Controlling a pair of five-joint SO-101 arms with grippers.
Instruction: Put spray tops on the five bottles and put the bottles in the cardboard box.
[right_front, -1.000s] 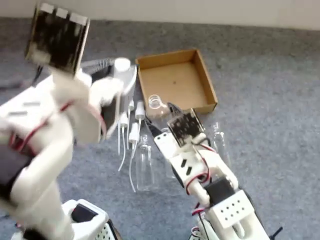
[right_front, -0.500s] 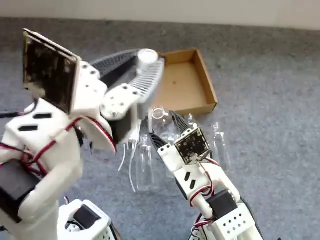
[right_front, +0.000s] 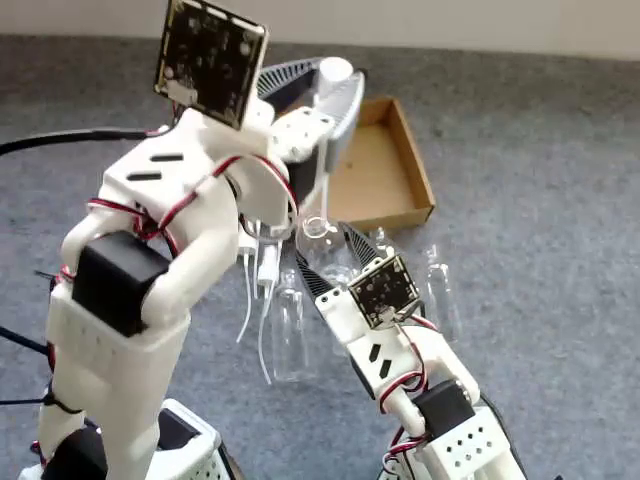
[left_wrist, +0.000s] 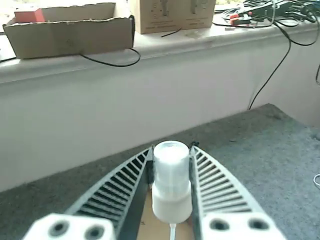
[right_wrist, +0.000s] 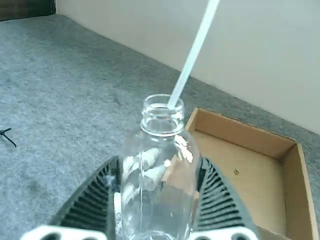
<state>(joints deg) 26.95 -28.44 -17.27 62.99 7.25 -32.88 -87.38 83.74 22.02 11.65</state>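
My left gripper (left_wrist: 171, 175) is shut on a white spray top (left_wrist: 171, 180), held high above the table; in the high view the spray top (right_front: 334, 72) sits between the black ribbed fingers (right_front: 288, 78) over the cardboard box (right_front: 405, 150). Its thin tube (right_wrist: 192, 52) hangs down with its tip in the mouth of a clear bottle (right_wrist: 159, 170). My right gripper (right_wrist: 157, 197) is shut on that bottle, holding it upright; the bottle's neck (right_front: 316, 229) shows beside the box. The box (right_wrist: 250, 165) is empty.
More clear bottles lie on the grey carpet: one (right_front: 289, 325) in front of the left arm, another (right_front: 437, 285) to the right of the right arm. Several loose spray tops with tubes (right_front: 266, 265) lie to the left of them. A pale wall rises behind the carpet.
My left arm has swung right and risen with the spray top, from left of the box to above the held bottle. The right arm with its bottle shifted slightly, then held still.
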